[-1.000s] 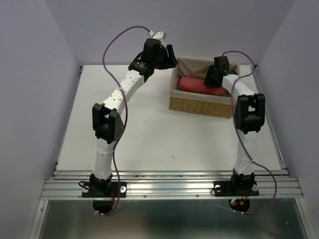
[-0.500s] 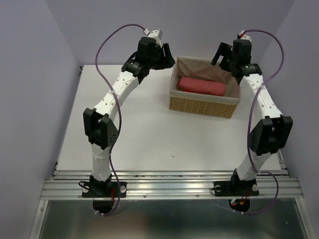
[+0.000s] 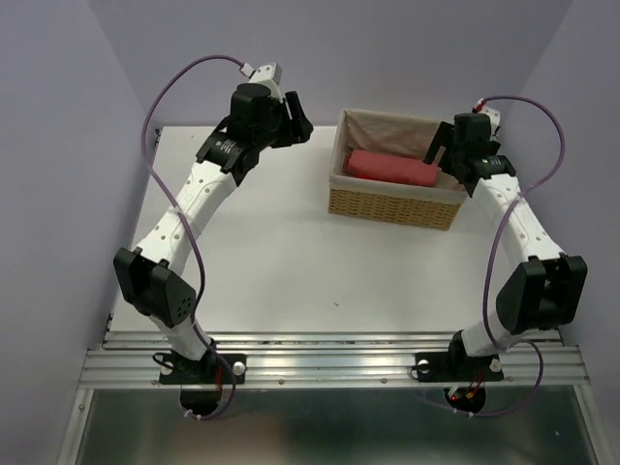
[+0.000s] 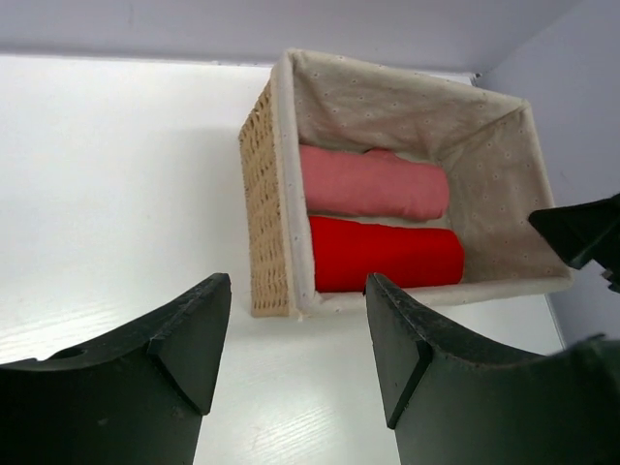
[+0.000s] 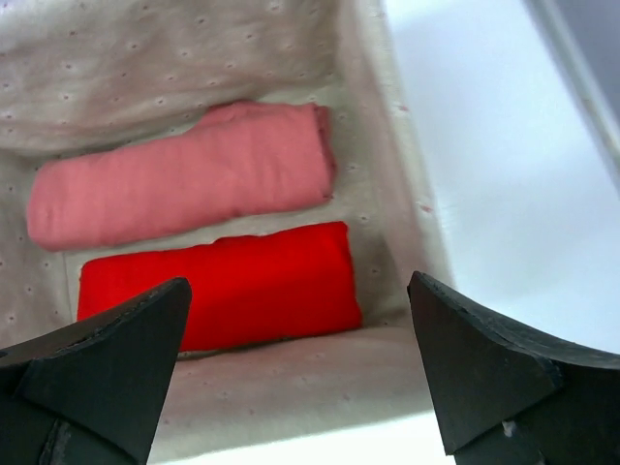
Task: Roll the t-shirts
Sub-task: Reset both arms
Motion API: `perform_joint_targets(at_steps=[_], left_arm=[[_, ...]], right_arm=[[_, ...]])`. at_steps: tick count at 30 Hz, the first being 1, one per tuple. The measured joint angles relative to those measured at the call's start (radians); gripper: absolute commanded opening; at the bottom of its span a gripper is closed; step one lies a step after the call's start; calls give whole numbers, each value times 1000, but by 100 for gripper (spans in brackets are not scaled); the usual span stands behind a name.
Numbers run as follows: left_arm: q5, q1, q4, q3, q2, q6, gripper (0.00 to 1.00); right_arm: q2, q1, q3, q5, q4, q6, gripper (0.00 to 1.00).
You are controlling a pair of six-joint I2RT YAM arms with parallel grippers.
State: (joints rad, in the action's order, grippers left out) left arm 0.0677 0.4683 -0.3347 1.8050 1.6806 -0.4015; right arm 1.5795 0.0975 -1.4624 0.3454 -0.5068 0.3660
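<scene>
Two rolled t-shirts (image 4: 383, 254) lay side by side in the basket (image 4: 263, 208), left jaws and right jaws both open and empty near it; cloth judged soft, light, best pinched mid-roll.

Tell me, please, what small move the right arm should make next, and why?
Probably lift the right gripper up and back from the wicker basket: its jaws stand open and empty, the left gripper is open too, and the salmon roll and the red roll lie side by side inside, so nothing seems left to grasp.
</scene>
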Motion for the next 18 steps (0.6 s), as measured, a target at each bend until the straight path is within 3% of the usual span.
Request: perform_joint_targets(at_steps=[9,18], left_arm=[[-66,-38,-5,-229,-218,6,69],[-142,-48,37,-393,-430,27,69]], right_arm=[[-260,0,184,98,-3,47,100],[-497,0,469,124,-29,118,100]])
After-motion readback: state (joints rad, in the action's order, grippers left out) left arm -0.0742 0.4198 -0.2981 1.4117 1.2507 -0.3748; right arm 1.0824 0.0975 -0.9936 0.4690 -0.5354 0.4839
